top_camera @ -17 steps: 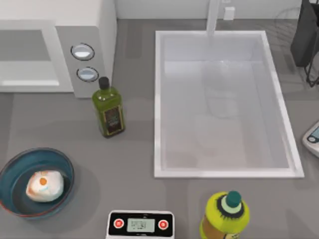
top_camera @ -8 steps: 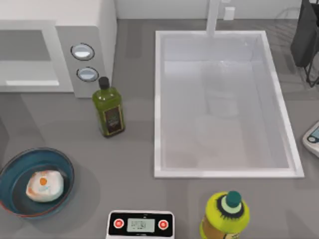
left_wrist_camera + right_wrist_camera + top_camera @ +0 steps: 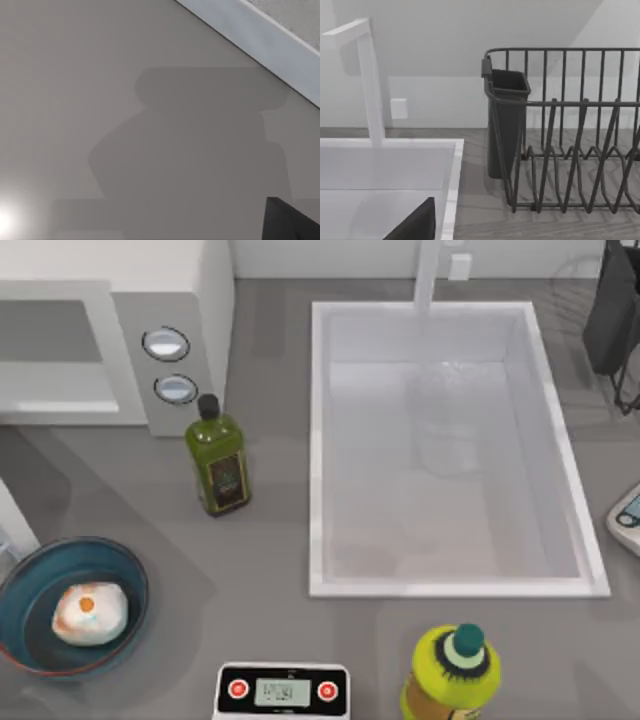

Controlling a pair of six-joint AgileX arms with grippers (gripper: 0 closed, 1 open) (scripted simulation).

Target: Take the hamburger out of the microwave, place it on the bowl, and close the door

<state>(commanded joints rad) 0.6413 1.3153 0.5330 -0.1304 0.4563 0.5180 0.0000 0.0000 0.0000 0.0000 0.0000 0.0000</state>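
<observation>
The grey countertop [image 3: 270,540] runs along a pale wall, with one white rectangular sink [image 3: 445,450] and a white tap [image 3: 367,75] set in it, and a dark wire dish rack [image 3: 570,135] beside the sink. One small cream-white hamburger with orange patches [image 3: 90,613] lies inside the one wide blue bowl with a reddish rim [image 3: 25,585] at the front left. The large white microwave [image 3: 150,300] stands behind, and a thin white slab, its door [image 3: 12,520], juts in just beside the bowl. I cannot tell how either gripper's fingers stand. One green oil bottle [image 3: 217,458] stands near the microwave's two round knobs [image 3: 166,343].
</observation>
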